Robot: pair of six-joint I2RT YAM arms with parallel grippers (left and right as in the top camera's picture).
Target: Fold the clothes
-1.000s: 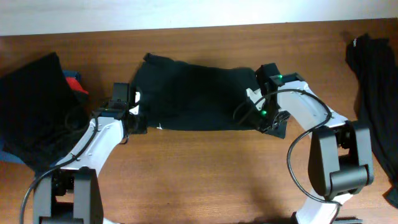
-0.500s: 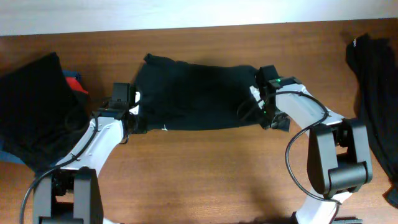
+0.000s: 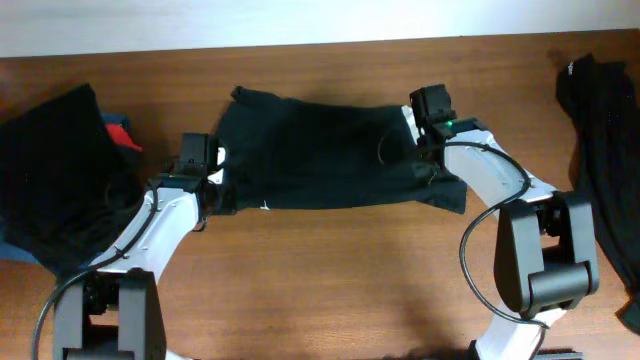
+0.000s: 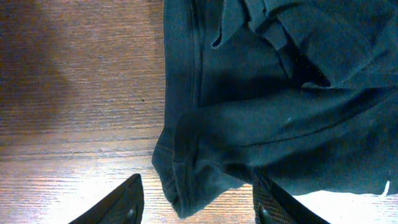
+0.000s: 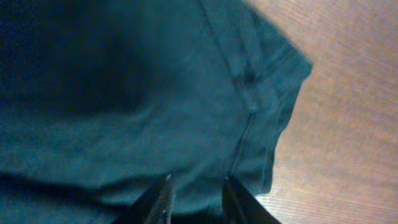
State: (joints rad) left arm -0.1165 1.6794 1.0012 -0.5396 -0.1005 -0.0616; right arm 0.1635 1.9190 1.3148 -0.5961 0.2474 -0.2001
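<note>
A dark garment (image 3: 320, 150) lies spread across the middle of the wooden table (image 3: 320, 280). My left gripper (image 3: 218, 195) is open at its lower left corner. In the left wrist view the rumpled hem corner (image 4: 186, 180) hangs between the wide-apart fingers (image 4: 196, 210). My right gripper (image 3: 436, 172) is at the garment's right edge. In the right wrist view its fingers (image 5: 198, 196) stand close together with the dark cloth (image 5: 124, 93) lying loose below them, a seamed edge (image 5: 261, 106) just beyond.
A pile of black clothes (image 3: 55, 170) with a red item (image 3: 118, 133) lies at the left edge. Another black garment (image 3: 600, 150) hangs along the right edge. Bare wood runs along the front of the table.
My right gripper has moved toward the back of the table, without taking the garment's right edge with it. The left arm has not moved.
</note>
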